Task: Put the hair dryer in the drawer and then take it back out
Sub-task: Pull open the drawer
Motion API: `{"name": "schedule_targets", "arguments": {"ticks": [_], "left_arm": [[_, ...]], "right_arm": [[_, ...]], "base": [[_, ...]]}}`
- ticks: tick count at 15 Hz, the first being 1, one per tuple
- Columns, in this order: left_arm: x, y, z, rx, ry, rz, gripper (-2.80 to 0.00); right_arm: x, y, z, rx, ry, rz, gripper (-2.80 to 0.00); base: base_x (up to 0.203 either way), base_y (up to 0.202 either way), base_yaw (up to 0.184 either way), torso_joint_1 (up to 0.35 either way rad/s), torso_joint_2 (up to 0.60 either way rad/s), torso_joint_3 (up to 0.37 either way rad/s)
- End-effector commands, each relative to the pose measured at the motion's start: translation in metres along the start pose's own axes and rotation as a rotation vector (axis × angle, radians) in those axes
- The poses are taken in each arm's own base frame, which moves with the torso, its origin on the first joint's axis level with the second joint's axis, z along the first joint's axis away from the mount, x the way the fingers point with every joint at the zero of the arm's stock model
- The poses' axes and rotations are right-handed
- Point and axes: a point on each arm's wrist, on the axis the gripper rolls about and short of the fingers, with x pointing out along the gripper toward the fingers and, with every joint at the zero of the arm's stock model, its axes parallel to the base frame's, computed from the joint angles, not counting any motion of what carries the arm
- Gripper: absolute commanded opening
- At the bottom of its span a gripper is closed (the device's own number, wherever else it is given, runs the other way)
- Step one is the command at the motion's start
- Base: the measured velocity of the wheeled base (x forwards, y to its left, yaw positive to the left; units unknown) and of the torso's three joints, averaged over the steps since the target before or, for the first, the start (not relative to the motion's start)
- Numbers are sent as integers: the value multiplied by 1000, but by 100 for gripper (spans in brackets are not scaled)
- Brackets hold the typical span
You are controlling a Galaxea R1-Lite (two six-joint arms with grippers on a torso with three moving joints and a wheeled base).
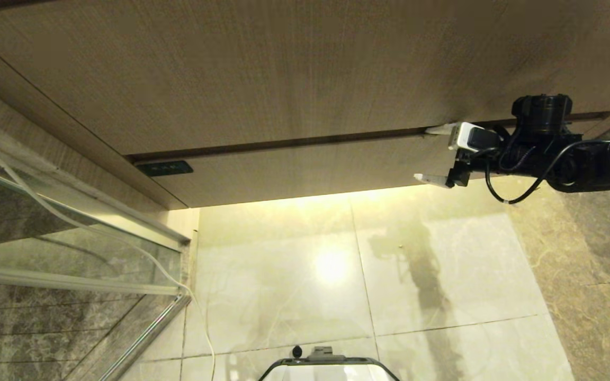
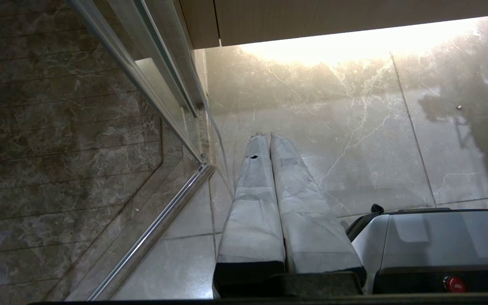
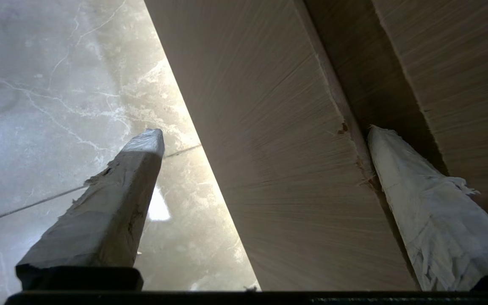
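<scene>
Over on the right, the right gripper (image 1: 432,154) has its jaws spread wide, straddling the closed drawer (image 1: 305,169) front, one finger at the top gap. Left gripper (image 2: 265,137) hangs pinched together above the floor (image 1: 416,275). No hair dryer visible.

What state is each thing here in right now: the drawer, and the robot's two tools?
Drawer: shut, front flush under the taller panel.
Right tool: open, one finger at the gap above the drawer front, the other below its bottom edge.
Left tool: shut, empty, hanging over the floor.
</scene>
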Motion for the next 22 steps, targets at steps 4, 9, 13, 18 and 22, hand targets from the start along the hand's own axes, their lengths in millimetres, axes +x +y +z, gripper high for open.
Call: {"name": "schedule_targets", "arguments": {"ticks": [4, 9, 13, 18, 22], "left_arm": [[0, 0, 0, -1, 0, 0, -280], [0, 0, 0, 0, -2, 0, -280], [0, 0, 0, -1, 0, 0, -280], [0, 0, 0, -1, -1, 1, -280], [0, 0, 0, -1, 1, 0, -280]], "right_arm": [[5, 8, -9, 55, 21, 35, 0], [8, 20, -9, 332, 137, 90, 0], [9, 17, -2, 499, 198, 33, 0], [5, 26, 4, 573, 222, 70, 0], [-1, 37, 3, 620, 274, 101, 0]], "base": [[0, 0, 0, 0, 0, 0], [0, 0, 0, 0, 0, 0], [0, 0, 0, 0, 0, 0], [0, 0, 0, 0, 0, 0], [0, 0, 0, 0, 0, 0]]}}
